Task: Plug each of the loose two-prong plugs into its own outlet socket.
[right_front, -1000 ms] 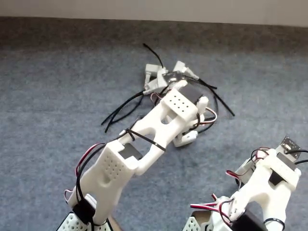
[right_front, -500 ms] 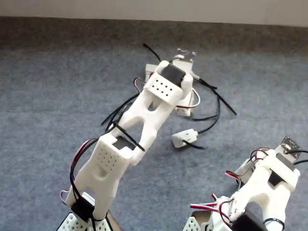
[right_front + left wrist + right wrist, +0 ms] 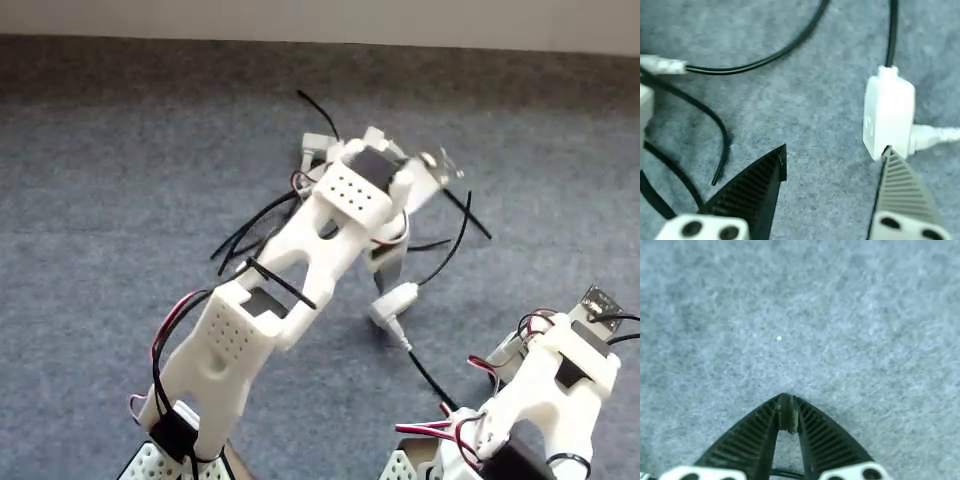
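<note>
The left gripper (image 3: 834, 151), jaws spread wide, has swung over the black cords (image 3: 250, 232), and the white block (image 3: 888, 117) has slid nearer across the carpet (image 3: 120, 200), one tip touching it, and one plug looks plugged into its side; the right gripper (image 3: 788, 405) sits pinched closed.

A grey carpeted table (image 3: 100, 200) carries a white socket block (image 3: 393, 302), other white pieces (image 3: 315, 145) and black cables (image 3: 245, 232).

Right hand (image 3: 788, 407), apparently closed, above grey carpet (image 3: 850, 310)
</note>
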Available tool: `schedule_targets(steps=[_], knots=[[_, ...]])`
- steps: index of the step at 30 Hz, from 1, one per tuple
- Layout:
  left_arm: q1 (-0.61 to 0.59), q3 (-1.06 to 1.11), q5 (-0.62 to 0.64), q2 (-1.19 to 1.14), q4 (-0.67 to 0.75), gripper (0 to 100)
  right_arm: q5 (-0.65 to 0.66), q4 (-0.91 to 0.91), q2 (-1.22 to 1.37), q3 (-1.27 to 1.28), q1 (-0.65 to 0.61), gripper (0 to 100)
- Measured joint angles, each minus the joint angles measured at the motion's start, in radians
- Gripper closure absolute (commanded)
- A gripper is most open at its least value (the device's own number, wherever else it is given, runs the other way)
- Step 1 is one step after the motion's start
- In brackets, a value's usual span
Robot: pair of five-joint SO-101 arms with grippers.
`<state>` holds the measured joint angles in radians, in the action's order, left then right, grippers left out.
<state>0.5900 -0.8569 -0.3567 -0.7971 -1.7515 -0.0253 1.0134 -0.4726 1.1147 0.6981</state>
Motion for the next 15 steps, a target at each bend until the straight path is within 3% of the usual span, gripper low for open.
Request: schedule_targets(steps=[5, 15], knots=[[0.058, 0.015, -0.083, 0.000, 0.000, 71, 0.000, 0.000, 0.000, 0.000, 0.000, 99.1], [0.135, -0.055, 0.015, -0.023, 0.000, 71, 0.000, 0.000, 0.000, 0.000, 0.000, 99.1]])
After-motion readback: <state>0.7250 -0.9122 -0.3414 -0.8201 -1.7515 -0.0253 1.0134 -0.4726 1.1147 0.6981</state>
